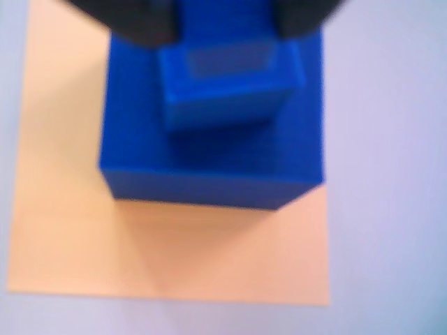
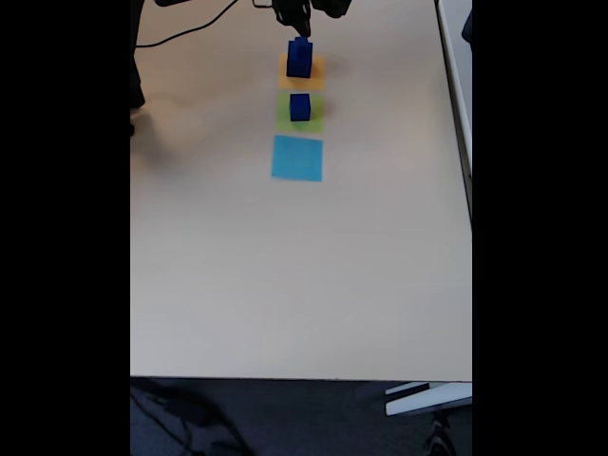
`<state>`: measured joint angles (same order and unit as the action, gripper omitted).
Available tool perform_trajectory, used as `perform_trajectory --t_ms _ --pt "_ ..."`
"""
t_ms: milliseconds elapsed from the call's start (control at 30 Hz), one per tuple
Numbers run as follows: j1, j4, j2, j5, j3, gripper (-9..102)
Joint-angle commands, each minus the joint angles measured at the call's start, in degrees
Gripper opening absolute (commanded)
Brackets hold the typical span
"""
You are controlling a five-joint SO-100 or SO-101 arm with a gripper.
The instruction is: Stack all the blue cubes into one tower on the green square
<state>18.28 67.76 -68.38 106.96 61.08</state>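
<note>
Your tool sits right over the small cube on the large cube, which takes up much of the orange square. Just beside it, the medium cube blocks the green square. The light-blue square and the worktop beyond lie open.
</note>
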Motion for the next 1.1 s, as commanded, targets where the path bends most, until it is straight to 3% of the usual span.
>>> perform_trajectory --t_ms 0,1067 --pt "0.6 -1.4 -0.7 0.5 -3.5 4" --pt "0.5 -1.4 -1.1 -0.3 1.8 3"
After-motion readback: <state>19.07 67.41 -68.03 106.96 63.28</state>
